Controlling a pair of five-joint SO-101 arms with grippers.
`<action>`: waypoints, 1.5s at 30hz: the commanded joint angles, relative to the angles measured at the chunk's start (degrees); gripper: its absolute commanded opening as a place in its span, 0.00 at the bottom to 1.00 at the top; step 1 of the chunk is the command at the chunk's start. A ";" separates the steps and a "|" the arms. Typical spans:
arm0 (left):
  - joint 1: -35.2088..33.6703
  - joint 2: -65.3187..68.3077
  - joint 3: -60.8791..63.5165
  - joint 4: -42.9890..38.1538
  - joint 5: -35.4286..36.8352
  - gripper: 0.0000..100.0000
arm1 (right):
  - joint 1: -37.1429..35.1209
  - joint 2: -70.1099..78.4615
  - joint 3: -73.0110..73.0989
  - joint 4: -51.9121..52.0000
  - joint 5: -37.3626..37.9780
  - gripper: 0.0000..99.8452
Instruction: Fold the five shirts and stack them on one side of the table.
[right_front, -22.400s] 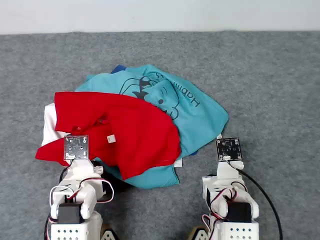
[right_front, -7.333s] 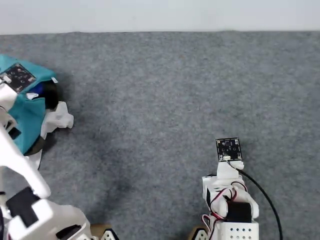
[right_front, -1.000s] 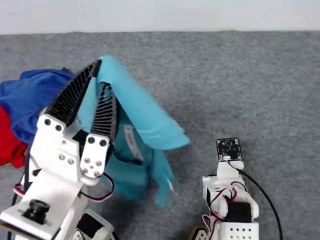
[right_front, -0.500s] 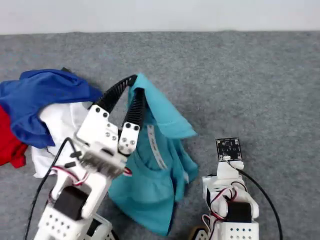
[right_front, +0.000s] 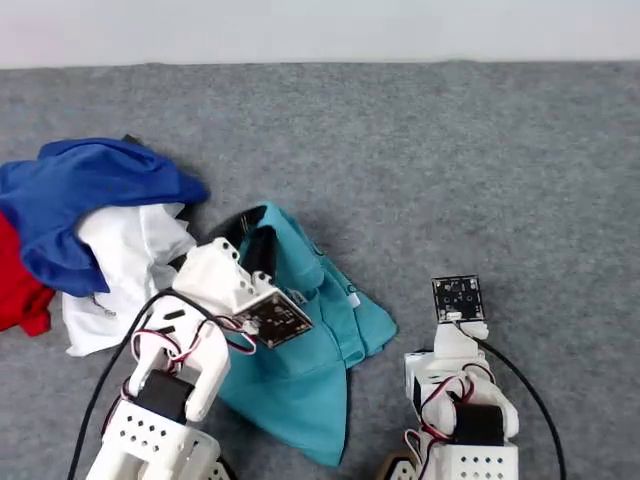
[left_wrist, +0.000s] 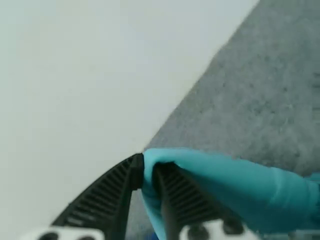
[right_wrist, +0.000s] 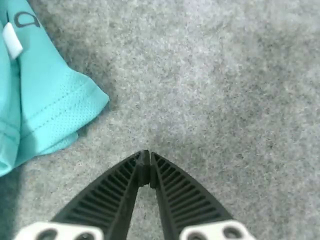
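From above: my left arm is raised at 7 o'clock, left claw (right_front: 252, 225) in the teal shirt (right_front: 300, 385) crumpled on the bench (right_front: 480, 160); blue shirt (right_front: 90, 185), white shirt (right_front: 125, 250) and red shirt (right_front: 15, 290) heap at 9 o'clock. Left wrist: it pinches a teal fold. Right wrist: right claw (right_wrist: 145, 167) pressed together over the bench, near a teal sleeve.

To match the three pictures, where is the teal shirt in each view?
High view: the teal shirt lies crumpled near the front edge, left of centre, partly under the left arm.
Left wrist view: a fold of it is pinched in the left end effector, close to the camera.
Right wrist view: its hem lies on the grey mat, beside and beyond the shut right end effector.
Shared landmark: the grey mat.
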 joint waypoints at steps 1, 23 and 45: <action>0.26 -0.53 -0.66 7.91 -1.67 0.04 | 0.22 -0.84 0.79 0.04 0.53 0.01; -6.15 -0.62 -24.48 52.66 14.33 0.16 | 0.22 -0.84 0.79 0.04 0.53 0.01; -18.29 13.98 -48.57 78.33 18.99 0.16 | 0.22 -0.84 0.79 0.04 0.53 0.01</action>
